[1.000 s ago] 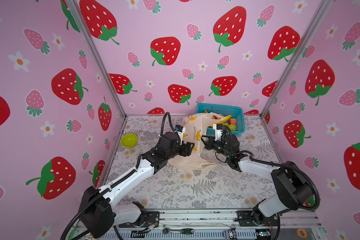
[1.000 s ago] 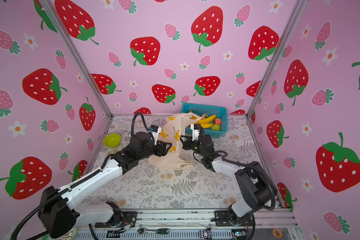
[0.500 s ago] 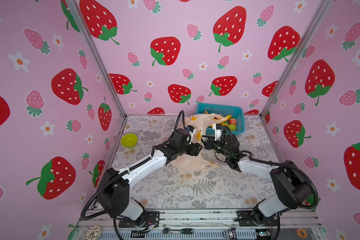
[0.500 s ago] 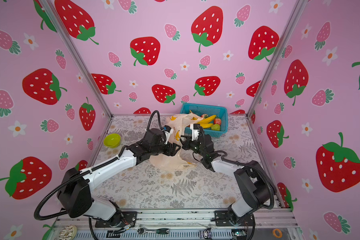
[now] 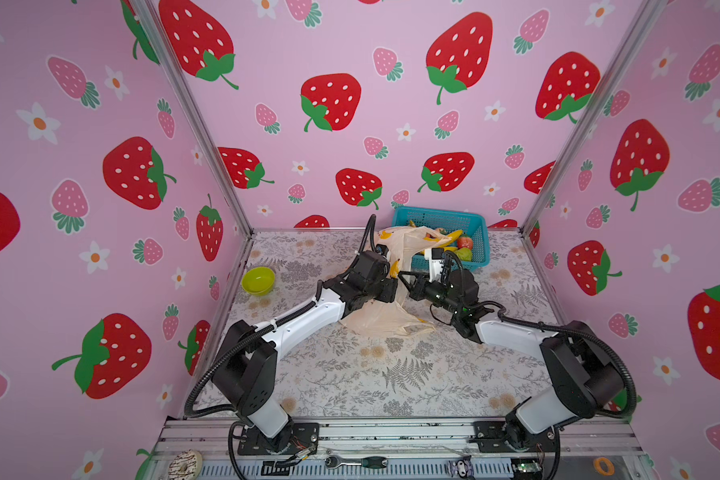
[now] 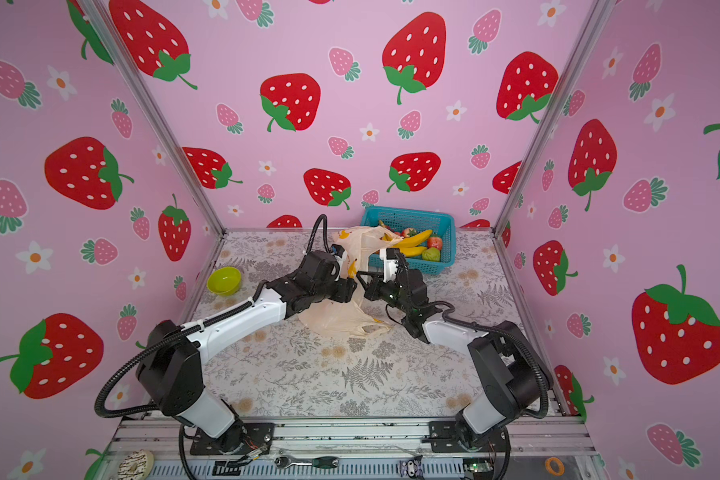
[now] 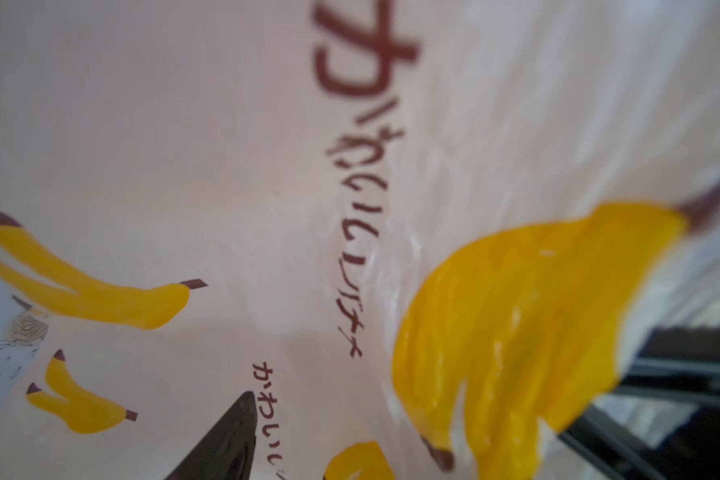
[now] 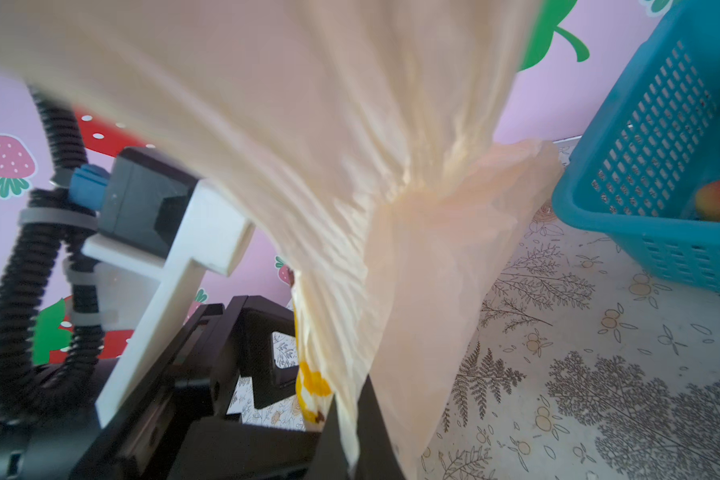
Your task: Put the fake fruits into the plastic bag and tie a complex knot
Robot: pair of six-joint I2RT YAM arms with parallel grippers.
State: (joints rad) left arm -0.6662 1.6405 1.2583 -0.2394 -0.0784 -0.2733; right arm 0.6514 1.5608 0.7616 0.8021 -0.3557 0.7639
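Pinching a gathered fold of the plastic bag (image 5: pixel 385 321) in the right hand (image 5: pixel 405 276), fingers together on it, near the desk's (image 5: pixel 391 374) middle. Resting the left hand (image 6: pixel 352 286) against the bag's side, jaws apart. Lower bag crumpled on the desk, top draped toward the blue mesh basket (image 5: pixel 441 217) at the far edge. Inside that basket: bananas (image 6: pixel 415 240), red fruit, green fruit (image 6: pixel 431 254).

We look into pink walls (image 5: pixel 350 33) on three sides, printed with big red strawberries and white flowers, silver corner posts (image 5: pixel 198 124) far left and right, worktop (image 5: pixel 391 374) in grey fern-and-flower cloth, metal rail (image 5: pixel 391 432) nearest us, soft even light.
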